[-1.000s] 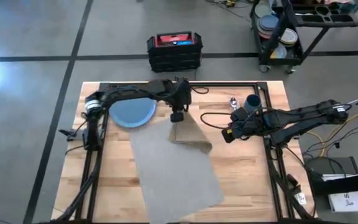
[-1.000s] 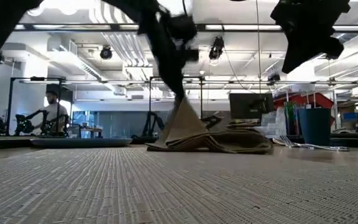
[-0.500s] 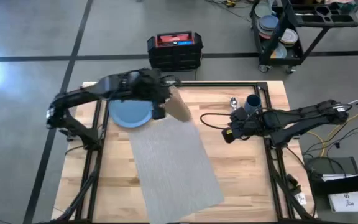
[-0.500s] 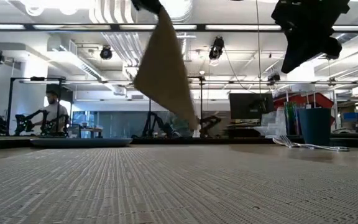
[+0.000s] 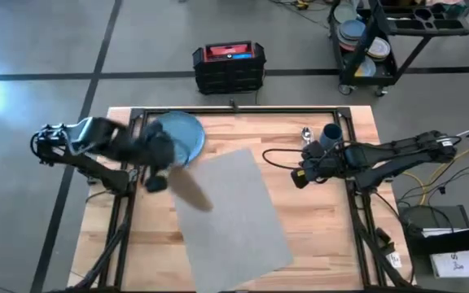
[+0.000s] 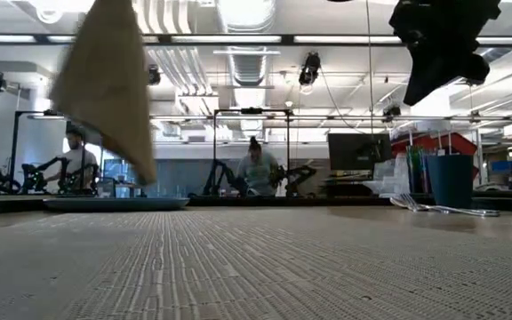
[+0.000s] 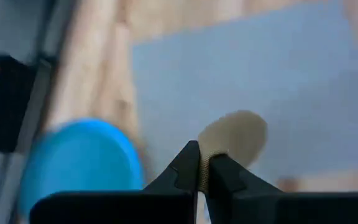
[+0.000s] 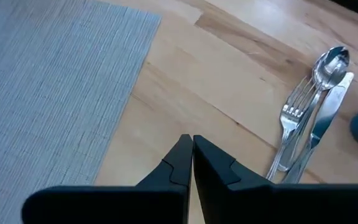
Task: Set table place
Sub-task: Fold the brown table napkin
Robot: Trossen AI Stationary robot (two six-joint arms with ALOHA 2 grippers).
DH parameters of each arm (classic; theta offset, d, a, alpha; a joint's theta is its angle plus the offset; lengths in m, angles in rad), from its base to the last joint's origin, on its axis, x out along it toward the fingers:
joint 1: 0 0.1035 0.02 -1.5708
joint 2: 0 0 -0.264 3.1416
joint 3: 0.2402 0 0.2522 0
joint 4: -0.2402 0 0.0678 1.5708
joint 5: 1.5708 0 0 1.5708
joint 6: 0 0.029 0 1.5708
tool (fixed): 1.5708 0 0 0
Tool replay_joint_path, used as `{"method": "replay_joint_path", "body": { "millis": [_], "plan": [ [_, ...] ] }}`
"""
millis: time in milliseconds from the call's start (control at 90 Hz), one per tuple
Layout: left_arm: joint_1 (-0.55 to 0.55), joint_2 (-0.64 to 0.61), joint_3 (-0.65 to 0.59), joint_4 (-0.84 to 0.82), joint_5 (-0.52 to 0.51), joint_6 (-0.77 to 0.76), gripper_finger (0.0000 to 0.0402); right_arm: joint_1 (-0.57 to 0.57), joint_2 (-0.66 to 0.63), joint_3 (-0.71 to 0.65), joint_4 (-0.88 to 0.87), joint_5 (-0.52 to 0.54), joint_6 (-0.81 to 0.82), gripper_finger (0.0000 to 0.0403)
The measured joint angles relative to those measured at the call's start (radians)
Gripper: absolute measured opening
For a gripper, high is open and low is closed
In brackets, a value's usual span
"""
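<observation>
The tan napkin [image 5: 189, 190] hangs in the air over the left edge of the grey placemat [image 5: 233, 213], with my left gripper [image 5: 156, 177] shut on it. In the low view the napkin [image 6: 105, 84] dangles clear of the table. The blue plate [image 5: 179, 137] rests on the wood at the far left. Fork [image 8: 294, 121], knife [image 8: 321, 130] and spoon [image 8: 330, 63] lie side by side next to the dark-blue cup [image 5: 330, 132] at the far right. My right gripper [image 5: 300, 176] hovers shut above bare wood near the cutlery. My left gripper pinches the napkin's upper edge [image 7: 199, 169] between its two fingers. Whether it has one layer or several, I cannot tell. The cloth hangs below the fingers, slack and widening downward, lifted clear of the placemat and the table.
A black and red case [image 5: 228, 67] sits on the floor beyond the far edge. A black cart [image 5: 381, 41] with stacked dishes stands at the far right. People show in the room behind the table [image 6: 256, 171].
My left gripper has lifted the napkin off the placemat's far end and swung it toward the table's left edge and somewhat nearer. The napkin, first a heap on the mat, now hangs unfolded and clear.
</observation>
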Motion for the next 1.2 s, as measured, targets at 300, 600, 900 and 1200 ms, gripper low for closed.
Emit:
{"method": "replay_joint_path", "body": {
  "millis": [300, 600, 900, 1200],
  "plan": [
    [-0.083, 0.150, 0.000, 0.107, -0.197, -0.039, 0.0000, 0.000, 0.000, 0.000, 0.008, -0.002, -0.007, 0.0000],
    [0.135, 0.292, -0.048, 0.169, -0.148, 0.190, 0.0000, 0.004, 0.000, 0.000, 0.008, -0.005, 0.001, 0.0000],
    [0.129, 0.258, 0.087, 0.220, -0.107, 0.205, 0.0000, 0.004, 0.000, 0.000, 0.009, -0.003, 0.005, 0.0000],
    [0.256, 0.278, 0.107, 0.274, -0.181, 0.404, 0.0000, 0.004, 0.000, 0.000, 0.013, 0.006, 0.005, 0.0000]
  ]
}}
